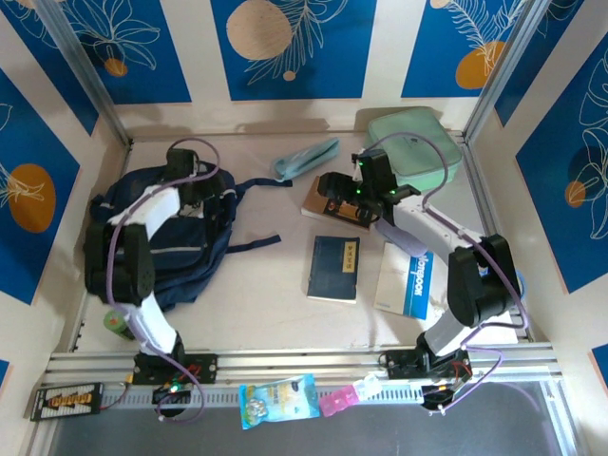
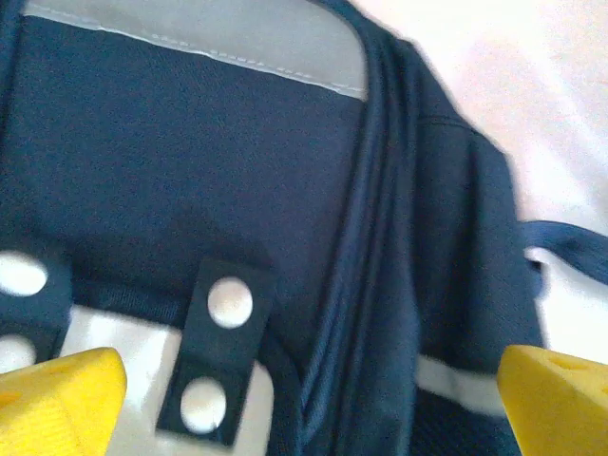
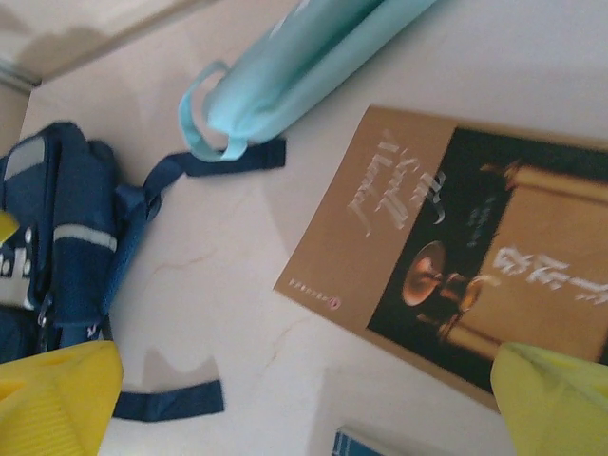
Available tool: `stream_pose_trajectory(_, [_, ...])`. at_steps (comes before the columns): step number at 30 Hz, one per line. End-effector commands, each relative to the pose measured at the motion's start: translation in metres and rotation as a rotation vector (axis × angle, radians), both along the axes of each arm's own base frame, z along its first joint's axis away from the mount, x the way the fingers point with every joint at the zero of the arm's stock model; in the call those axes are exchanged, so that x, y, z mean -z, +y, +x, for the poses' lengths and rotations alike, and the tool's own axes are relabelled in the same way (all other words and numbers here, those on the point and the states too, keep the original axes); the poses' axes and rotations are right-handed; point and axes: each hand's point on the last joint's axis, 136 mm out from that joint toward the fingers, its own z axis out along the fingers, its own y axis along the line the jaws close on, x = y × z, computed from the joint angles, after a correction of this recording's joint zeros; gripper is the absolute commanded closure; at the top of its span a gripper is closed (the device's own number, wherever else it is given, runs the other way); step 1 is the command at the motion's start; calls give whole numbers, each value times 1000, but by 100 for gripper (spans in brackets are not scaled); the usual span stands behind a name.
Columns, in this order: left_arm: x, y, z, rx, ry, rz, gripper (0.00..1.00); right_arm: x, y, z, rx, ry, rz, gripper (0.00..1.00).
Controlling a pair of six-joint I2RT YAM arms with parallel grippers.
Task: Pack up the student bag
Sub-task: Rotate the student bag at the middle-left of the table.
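Note:
The student bag (image 1: 180, 242) is a dark navy backpack lying at the left of the table, straps trailing to the right. My left gripper (image 1: 204, 183) hovers over its top end, open. In the left wrist view the bag (image 2: 190, 171) shows a grey patch, a snap tab (image 2: 218, 351) and a pale stripe between my wide-apart yellow fingertips (image 2: 57, 399). My right gripper (image 1: 339, 193) hangs open above a brown book (image 1: 328, 202). The right wrist view has that brown book (image 3: 446, 237) near the right fingertip (image 3: 556, 399), nothing held.
A pale blue pouch (image 1: 306, 159) lies behind the brown book. A mint green case (image 1: 418, 147) sits at the back right. A dark blue book (image 1: 334, 268) and a white-and-blue book (image 1: 408, 280) lie mid-table. A green object (image 1: 116, 323) rests by the bag's near end.

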Motion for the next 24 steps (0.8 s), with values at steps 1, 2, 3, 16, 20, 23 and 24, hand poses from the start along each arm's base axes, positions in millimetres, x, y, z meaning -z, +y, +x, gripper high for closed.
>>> stream_pose_trajectory(1, [24,8,11,14,124,84,0,-4,21,-6,-61,29,35,0])
stream_pose_trajectory(2, [32,3,16,40,146,76,1,-3,24,-7,-66,35,37,0])
stream_pose_trajectory(3, [37,-5,21,75,156,61,3,-1,26,-9,-71,40,37,0])
stream_pose_trajectory(16, [53,-165,68,537,91,-28,6,13,16,-12,-13,89,38,0])
stream_pose_trajectory(20, [52,-196,71,615,64,-60,6,14,12,-14,10,105,49,0])
stream_pose_trajectory(23, [42,-221,67,683,30,-174,6,19,12,-15,24,143,94,1])
stream_pose_trajectory(24, [36,-229,66,702,18,-212,6,22,11,-15,32,157,107,1])
